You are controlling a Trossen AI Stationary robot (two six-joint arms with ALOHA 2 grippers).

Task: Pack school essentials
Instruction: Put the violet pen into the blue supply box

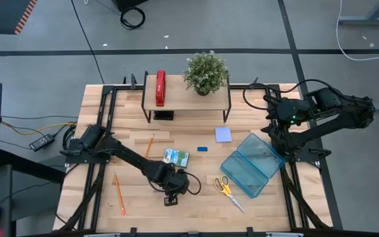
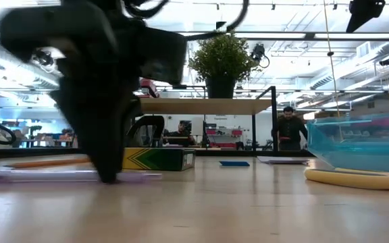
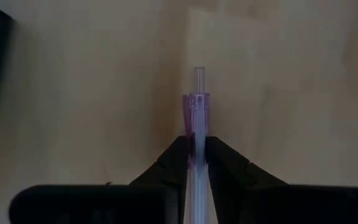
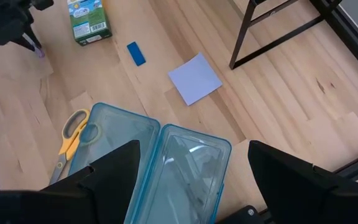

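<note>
Left tool (image 3: pixel 196 163) is clamped on the pen (image 3: pixel 196 118), low on the table (image 1: pixel 268 204) beside the packet (image 1: pixel 176 157). Right tool (image 4: pixel 191 171) hangs apart above the case (image 4: pixel 166 168).

my bench (image 1: pixel 255 210) is pale wood planks with a dark frame round it. lying flat on it are two orange pencils (image 1: pixel 119 193), one near my left arm's side edge and one (image 1: pixel 149 145) farther in, a green-blue printed packet (image 1: pixel 176 157), a tiny blue eraser (image 1: pixel 202 149), a lavender sticky-note pad (image 1: pixel 223 134), yellow-handled scissors (image 1: pixel 226 189) and an opened translucent blue case (image 1: pixel 252 164). a purple pen (image 3: pixel 196 134) is in my left gripper. a small wooden shelf (image 1: pixel 186 97) stands at the far edge.
</note>
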